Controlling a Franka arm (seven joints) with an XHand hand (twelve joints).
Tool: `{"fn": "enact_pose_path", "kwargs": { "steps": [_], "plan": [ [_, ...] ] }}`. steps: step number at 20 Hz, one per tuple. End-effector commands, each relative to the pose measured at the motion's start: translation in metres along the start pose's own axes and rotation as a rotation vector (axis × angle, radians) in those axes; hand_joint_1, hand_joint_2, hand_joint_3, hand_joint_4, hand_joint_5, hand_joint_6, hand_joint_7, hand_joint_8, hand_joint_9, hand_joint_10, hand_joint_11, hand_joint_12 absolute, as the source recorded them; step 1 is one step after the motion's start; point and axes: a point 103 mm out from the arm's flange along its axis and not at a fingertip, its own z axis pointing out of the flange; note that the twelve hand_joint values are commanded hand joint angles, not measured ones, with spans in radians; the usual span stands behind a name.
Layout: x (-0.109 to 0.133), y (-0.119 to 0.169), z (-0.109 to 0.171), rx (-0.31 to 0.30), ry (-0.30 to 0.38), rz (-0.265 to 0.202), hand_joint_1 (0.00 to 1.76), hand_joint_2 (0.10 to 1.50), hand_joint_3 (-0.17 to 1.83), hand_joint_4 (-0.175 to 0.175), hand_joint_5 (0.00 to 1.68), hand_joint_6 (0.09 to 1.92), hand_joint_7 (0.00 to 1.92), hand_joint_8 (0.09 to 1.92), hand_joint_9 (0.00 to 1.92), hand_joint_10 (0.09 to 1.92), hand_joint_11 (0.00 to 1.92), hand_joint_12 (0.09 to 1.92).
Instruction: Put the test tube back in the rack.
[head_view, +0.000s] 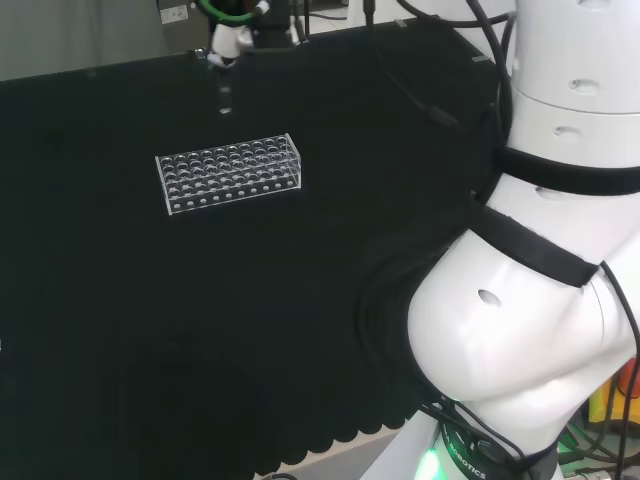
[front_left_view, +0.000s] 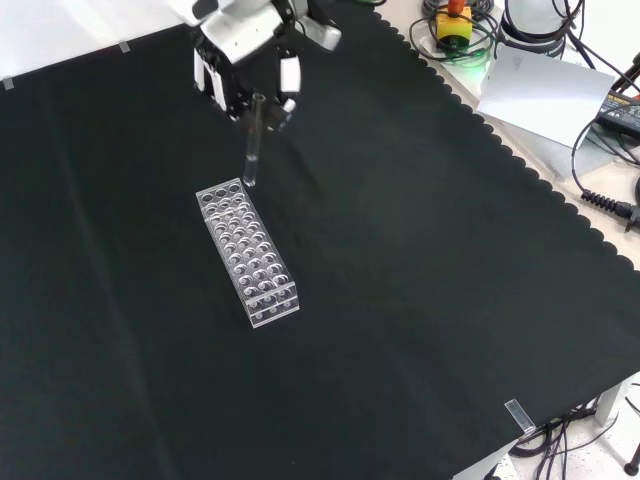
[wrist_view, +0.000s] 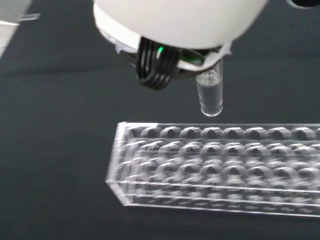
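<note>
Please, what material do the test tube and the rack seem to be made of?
The test tube looks like clear glass or plastic: the dark cloth shows through it and its rounded bottom shines. The rack looks like clear hard plastic, perhaps acrylic: flat see-through walls with bright edges. The look alone cannot settle either.

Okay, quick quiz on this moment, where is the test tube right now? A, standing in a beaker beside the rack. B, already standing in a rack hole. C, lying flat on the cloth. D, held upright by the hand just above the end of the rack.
D: in the front view the hand pinches the test tube upright, and in the wrist view its rounded bottom hangs clear above the rack.
</note>
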Motion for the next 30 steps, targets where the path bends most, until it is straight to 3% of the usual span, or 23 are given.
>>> {"fn": "enact_pose_path", "kwargs": {
  "steps": [1,12,18,30],
  "plan": [
    [0.038,0.002,0.017,0.036,0.039,-0.094,1.23,0.64,0.63,-0.175,1.36,0.49,1.66,0.58,1.59,0.49,1.02,1.11],
    [0.059,0.021,0.046,0.097,0.049,-0.139,1.23,0.64,0.63,-0.175,1.36,0.48,1.67,0.58,1.59,0.49,1.02,1.11],
    [0.073,0.035,0.061,0.144,0.014,-0.171,1.23,0.65,0.63,-0.175,1.36,0.48,1.67,0.58,1.59,0.49,1.02,1.11],
    [0.076,0.059,0.084,0.209,-0.064,-0.182,1.23,0.65,0.63,-0.175,1.36,0.48,1.67,0.57,1.59,0.49,1.02,1.11]
  ]
}}
